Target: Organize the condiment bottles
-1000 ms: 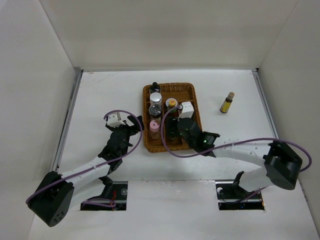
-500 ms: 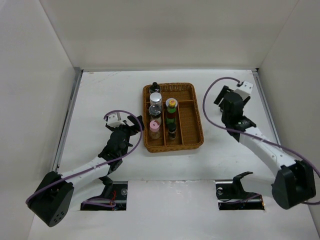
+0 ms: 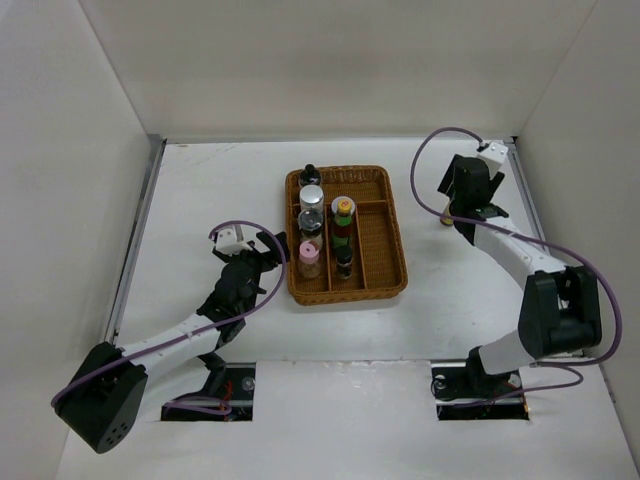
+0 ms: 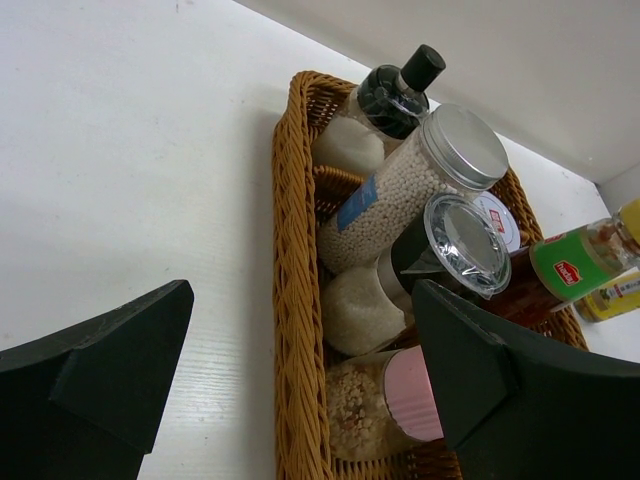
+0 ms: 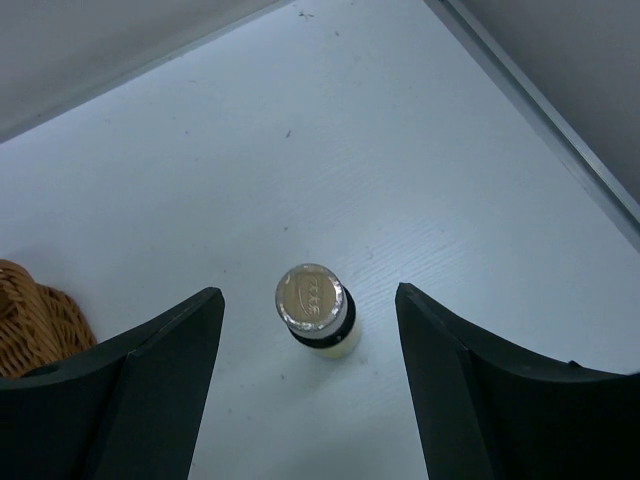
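Several condiment bottles stand in the brown wicker tray (image 3: 381,232). Its left column holds a black-capped bottle (image 3: 311,173), a silver-capped jar (image 3: 312,195) and a pink-capped jar (image 3: 309,252). A yellow-capped bottle (image 3: 343,207) stands in the middle column. One tan-capped bottle (image 5: 312,298) stands alone on the table at the right, almost hidden under my right arm in the top view. My right gripper (image 5: 306,292) is open above it, one finger on each side, not touching. My left gripper (image 4: 302,290) is open and empty, by the tray's left rim (image 4: 290,250) near the pink-capped jar (image 4: 400,400).
White walls close the table on the left, back and right. A metal strip (image 5: 560,130) runs along the right edge near the lone bottle. The tray's right compartment holds nothing. Both arm bases sit at the near edge.
My right arm has left the tray and swung to the far right, ending over the tan-capped bottle. The left arm and the bottles in the tray have not moved.
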Robot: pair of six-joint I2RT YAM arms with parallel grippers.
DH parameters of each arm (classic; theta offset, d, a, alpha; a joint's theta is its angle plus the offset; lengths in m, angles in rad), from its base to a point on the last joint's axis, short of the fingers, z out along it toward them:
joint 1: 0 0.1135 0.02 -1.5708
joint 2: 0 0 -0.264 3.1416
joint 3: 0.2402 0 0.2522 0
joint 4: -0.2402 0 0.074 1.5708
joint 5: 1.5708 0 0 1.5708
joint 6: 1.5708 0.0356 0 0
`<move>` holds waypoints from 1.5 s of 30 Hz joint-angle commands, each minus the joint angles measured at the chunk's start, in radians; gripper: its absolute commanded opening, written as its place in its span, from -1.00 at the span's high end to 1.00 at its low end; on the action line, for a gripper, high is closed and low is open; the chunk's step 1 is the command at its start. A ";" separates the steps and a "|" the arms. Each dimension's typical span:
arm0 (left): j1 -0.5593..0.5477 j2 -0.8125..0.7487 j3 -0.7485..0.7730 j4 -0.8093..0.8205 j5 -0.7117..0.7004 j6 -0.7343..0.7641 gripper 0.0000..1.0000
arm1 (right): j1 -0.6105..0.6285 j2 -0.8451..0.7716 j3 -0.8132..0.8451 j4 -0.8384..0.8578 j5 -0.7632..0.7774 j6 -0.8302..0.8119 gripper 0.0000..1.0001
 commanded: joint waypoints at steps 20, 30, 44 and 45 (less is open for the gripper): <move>0.009 0.012 -0.001 0.051 0.013 -0.012 -0.85 | -0.013 0.013 0.060 0.134 0.009 -0.041 0.45; 0.015 0.004 -0.001 0.046 0.009 -0.012 -0.85 | 0.230 -0.157 0.077 0.097 -0.086 -0.054 0.44; 0.055 -0.084 -0.035 -0.001 -0.118 -0.035 -0.98 | 0.370 0.056 0.091 0.234 -0.196 -0.020 0.45; 0.058 -0.085 -0.037 -0.001 -0.123 -0.039 -0.99 | 0.370 0.073 0.094 0.244 -0.198 -0.023 0.46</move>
